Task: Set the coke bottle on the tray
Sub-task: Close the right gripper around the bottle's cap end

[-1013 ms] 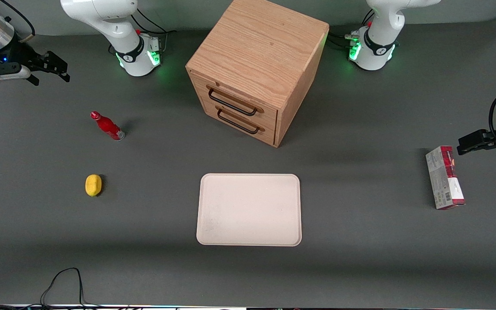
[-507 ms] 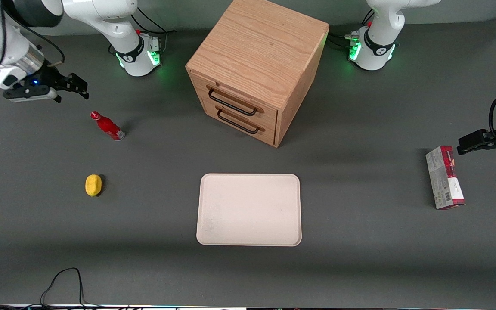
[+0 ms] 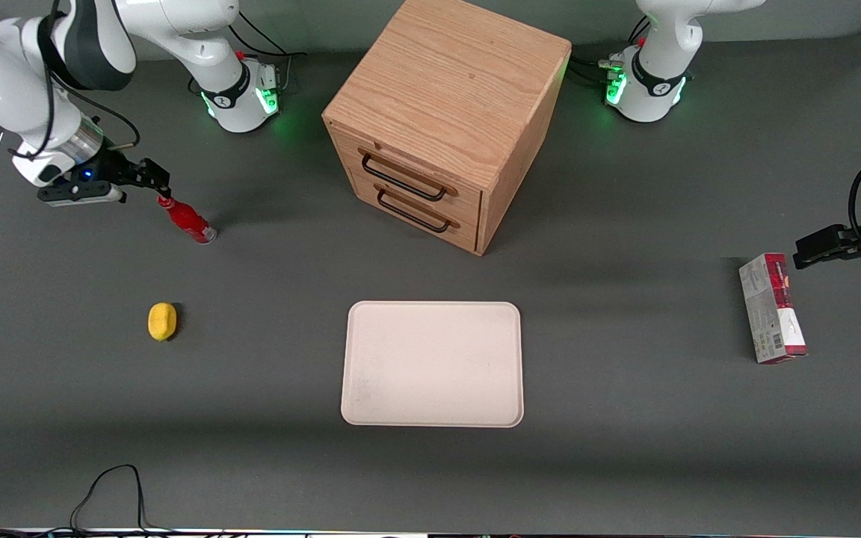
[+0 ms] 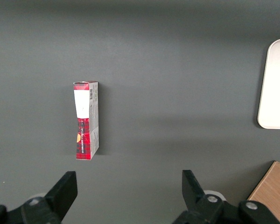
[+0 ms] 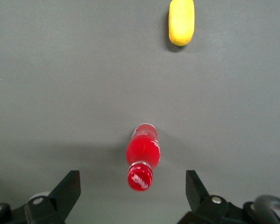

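Your tray (image 3: 432, 364) sits bare on the worktop (image 3: 625, 448), so nothing's delivered yet. The tool (image 3: 152, 176) hovers spread wide just above the coke bottle (image 3: 186, 217), which stands ungrabbed, well apart from the tray.

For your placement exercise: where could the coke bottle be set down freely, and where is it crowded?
The tray is wholly bare. Open table lies between tray and carton, and between tray and yellow object. Crowded: around the coke bottle, where the open gripper hovers, and in front of the cabinet.
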`<state>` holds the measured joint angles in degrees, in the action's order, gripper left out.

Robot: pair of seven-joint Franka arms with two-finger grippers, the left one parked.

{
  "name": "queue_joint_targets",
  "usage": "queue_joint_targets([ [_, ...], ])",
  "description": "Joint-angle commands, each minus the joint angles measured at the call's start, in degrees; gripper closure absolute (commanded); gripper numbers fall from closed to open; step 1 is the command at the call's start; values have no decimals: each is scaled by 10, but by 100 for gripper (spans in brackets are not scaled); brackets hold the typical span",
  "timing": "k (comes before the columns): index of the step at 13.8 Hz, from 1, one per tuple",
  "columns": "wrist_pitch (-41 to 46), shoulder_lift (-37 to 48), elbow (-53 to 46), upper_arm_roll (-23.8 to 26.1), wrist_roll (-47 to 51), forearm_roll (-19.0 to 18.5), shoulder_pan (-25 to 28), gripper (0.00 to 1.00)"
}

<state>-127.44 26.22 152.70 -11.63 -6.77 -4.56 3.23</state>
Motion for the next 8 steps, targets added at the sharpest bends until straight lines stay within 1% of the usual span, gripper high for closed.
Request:
queue_joint_targets([
  [1, -36, 4, 27, -12, -5, -10, 5, 0],
  [8, -112, -2, 80, -15, -10, -10, 5, 0],
])
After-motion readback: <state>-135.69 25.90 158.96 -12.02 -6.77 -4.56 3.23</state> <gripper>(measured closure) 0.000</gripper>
